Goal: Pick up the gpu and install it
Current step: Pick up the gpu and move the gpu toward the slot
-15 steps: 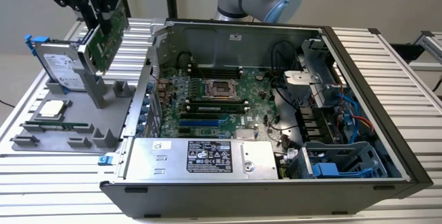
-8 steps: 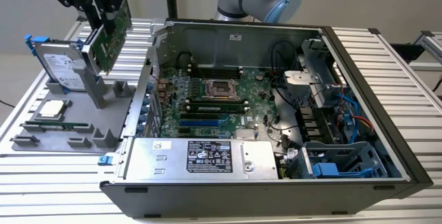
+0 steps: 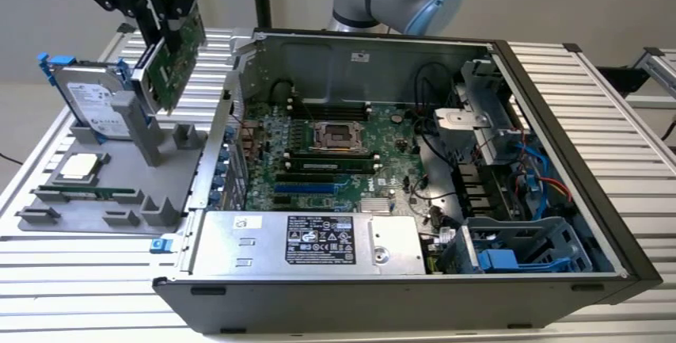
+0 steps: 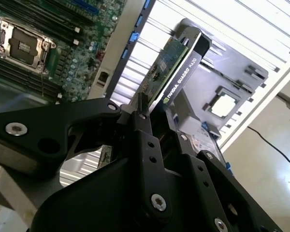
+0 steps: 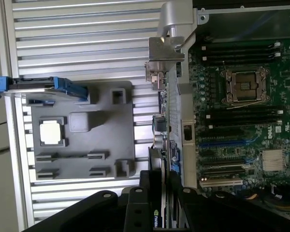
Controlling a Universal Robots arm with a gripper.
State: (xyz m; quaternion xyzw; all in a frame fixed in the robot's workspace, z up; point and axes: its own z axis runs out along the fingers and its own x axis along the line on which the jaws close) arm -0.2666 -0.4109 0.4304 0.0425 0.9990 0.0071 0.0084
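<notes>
at the exterior view's left stands the grey tray (image 3: 74, 204) with the hard drive (image 3: 90, 101) upright in it. above the tray the gripper (image 3: 167, 20) is closed on the upper edge of the gpu (image 3: 174, 62). its long axis runs roughly level, front to back. the open computer case (image 3: 591, 153) with its motherboard (image 3: 328, 153) lies just beside, toward that view's right.

a robot lab bench: slatted metal table (image 3: 597, 81), opened computer case (image 3: 370, 311) and grey parts tray (image 3: 85, 215) near the fingers (image 4: 147, 145).
</notes>
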